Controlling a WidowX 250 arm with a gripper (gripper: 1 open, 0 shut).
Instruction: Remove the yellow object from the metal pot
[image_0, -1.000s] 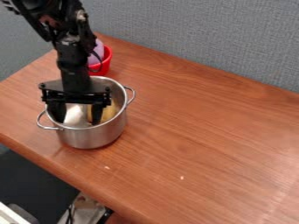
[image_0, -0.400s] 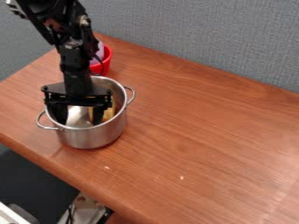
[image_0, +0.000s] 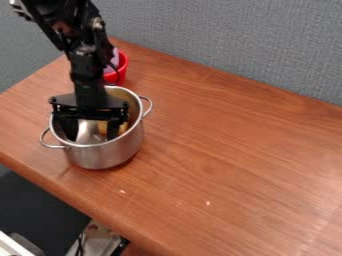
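Yellow object (image_0: 122, 124) inside metal pot (image_0: 96, 147), against far-right wall. Gripper (image_0: 91, 121) lowered into pot, fingers spread wide, gripping nothing.

Robot arm (image_0: 74, 45): single unit, black throughout, matte to slightly glossy. Built of chunky, blocky segments joined in series, narrowing to a slim dark wrist column. Gripper (image_0: 91, 117): black, with a wide horizontal crossbar carrying two straight black jaws, one at each end. Cables, screws and markings too small to tell.
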